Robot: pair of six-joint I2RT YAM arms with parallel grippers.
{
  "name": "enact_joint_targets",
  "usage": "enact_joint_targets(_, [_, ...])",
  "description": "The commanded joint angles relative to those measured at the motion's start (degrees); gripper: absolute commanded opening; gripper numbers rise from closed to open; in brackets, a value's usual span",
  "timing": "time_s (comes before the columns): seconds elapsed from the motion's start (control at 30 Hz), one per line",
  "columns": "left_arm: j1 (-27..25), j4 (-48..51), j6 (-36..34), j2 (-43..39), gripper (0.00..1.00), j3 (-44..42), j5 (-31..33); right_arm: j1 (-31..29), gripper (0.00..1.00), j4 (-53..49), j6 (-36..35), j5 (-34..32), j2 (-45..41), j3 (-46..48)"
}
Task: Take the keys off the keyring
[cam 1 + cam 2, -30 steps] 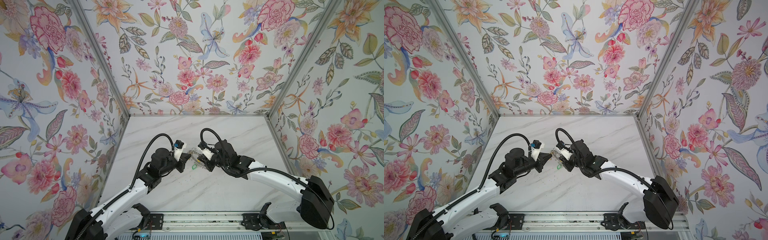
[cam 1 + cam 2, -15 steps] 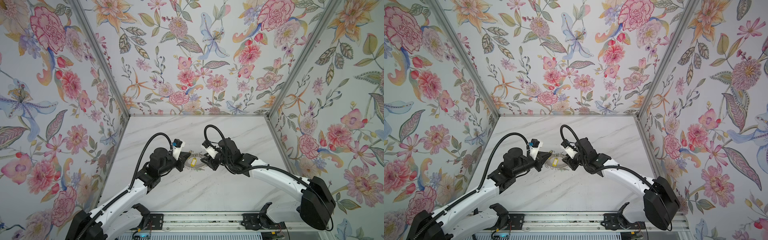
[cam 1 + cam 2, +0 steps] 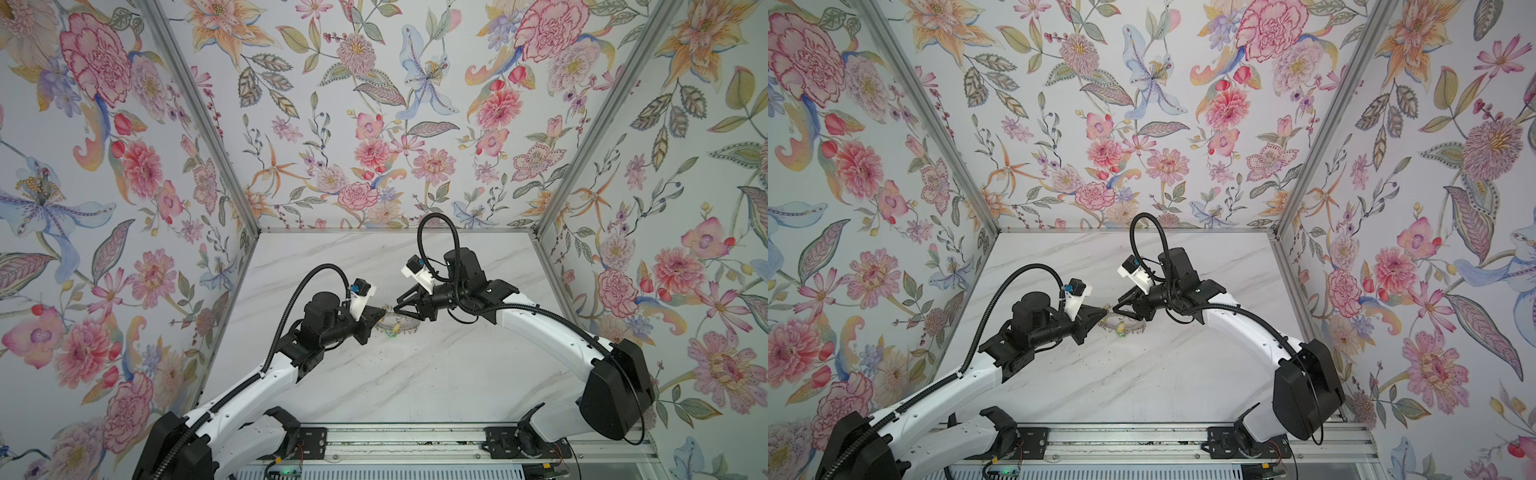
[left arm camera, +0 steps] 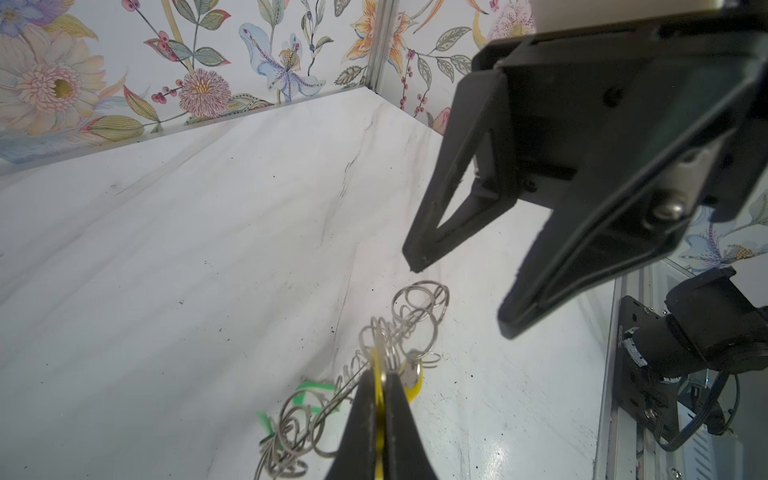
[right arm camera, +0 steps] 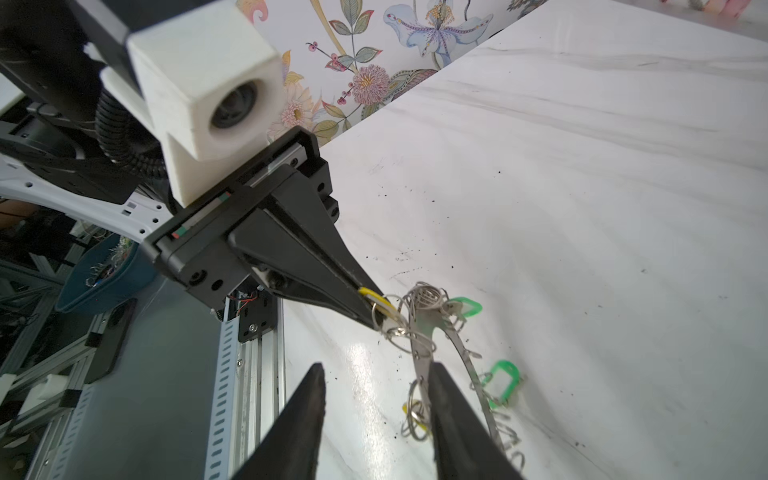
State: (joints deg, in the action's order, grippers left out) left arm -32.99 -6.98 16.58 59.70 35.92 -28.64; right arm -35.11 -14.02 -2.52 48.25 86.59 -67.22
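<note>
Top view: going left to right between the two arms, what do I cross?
In a top view: left gripper, fingers shut on a yellow tag → keyring held up above the marble table with the green tag at its near edge → right gripper, fingers open above the keyring's far side.

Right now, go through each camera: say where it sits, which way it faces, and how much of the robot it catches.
Top views: high above the robot's base, looking down and forward at the marble table; both arms show whole, meeting over the keyring.
Left wrist: on the left arm, looking along the left gripper, shut on a yellow tag; the right gripper hangs open opposite.
Right wrist: on the right arm, facing back across its own fingers at the left gripper.
Shared: both wrist views show the keyring, green tags and the opposite gripper.
</note>
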Motion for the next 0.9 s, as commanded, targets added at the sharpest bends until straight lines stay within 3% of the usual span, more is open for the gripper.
enact_joint_targets(0.0, [0.5, 0.3, -2.5, -0.4, 0.0, 2.9, -4.0, 1.0, 0.41, -1.3, 0.2, 10.1, 3.1, -2.4])
enact_joint_targets(0.5, [0.6, -1.1, -0.6, -1.7, 0.0, 2.2, -5.4, -0.2, 0.39, 0.5, 3.0, 9.1, 3.3, 2.3])
enact_joint_targets(0.7, [0.6, -4.1, 1.4, -3.8, 0.0, -0.9, -3.8, -2.9, 0.4, 2.3, 5.2, 4.9, 4.2, 4.4])
enact_joint_targets(0.87, [0.5, -7.2, 3.7, -5.1, 0.0, -4.9, -3.3, -4.4, 0.37, 5.4, 9.5, -4.4, 5.3, 6.3])
